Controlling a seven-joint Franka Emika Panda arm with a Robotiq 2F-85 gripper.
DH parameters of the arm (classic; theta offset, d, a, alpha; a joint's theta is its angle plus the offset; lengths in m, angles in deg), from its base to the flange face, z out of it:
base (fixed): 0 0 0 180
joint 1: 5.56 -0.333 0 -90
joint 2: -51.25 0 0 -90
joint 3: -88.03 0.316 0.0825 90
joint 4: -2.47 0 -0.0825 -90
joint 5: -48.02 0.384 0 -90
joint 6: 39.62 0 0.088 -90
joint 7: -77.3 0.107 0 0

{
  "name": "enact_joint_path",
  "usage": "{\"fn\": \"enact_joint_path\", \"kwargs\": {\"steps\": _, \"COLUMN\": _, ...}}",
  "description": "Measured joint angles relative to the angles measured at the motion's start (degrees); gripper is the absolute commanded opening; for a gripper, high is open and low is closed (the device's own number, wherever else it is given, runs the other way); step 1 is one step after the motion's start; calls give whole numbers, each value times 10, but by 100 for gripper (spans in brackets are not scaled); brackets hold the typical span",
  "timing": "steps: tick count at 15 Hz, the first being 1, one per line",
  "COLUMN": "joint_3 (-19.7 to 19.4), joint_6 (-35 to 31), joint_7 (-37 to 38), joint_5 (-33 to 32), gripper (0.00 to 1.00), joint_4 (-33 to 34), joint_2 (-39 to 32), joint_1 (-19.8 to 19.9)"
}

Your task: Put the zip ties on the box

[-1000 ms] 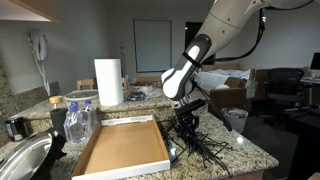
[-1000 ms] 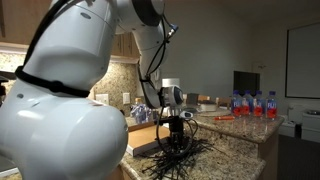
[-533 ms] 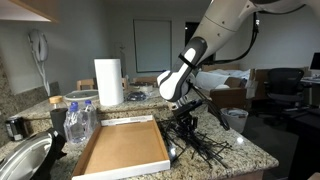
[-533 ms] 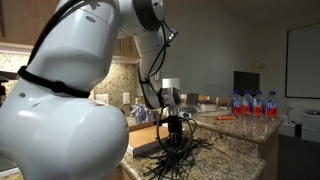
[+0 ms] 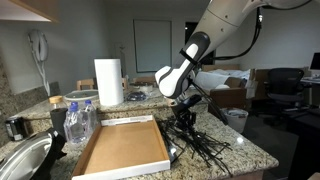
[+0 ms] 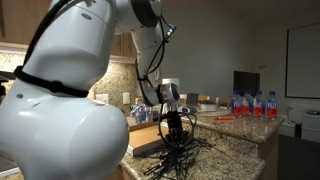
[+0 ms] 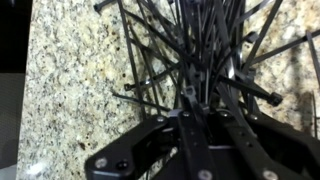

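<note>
Roughly at grab stage: pincer [image 5: 185, 119] pressed together on zip ties [image 5: 203, 146] heaped on table [image 5: 252, 156] right of centre, box [image 5: 120, 150] at lower centre bare, lift and carry-over yet to do.

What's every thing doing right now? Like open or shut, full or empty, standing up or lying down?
gripper: shut on some zip ties, down in the pile.
zip ties: tangled heap on the counter, beside the box.
box: lying flat, open on top, no ties inside.
paper towel roll: standing upright.
water bottles: standing upright.
</note>
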Motion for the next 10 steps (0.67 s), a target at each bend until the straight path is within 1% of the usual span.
{"fn": "enact_joint_path", "kwargs": {"steps": 10, "joint_3": 18, "joint_6": 0, "joint_7": 0, "joint_5": -5, "gripper": 10, "joint_4": -13, "joint_2": 110, "joint_1": -2}}
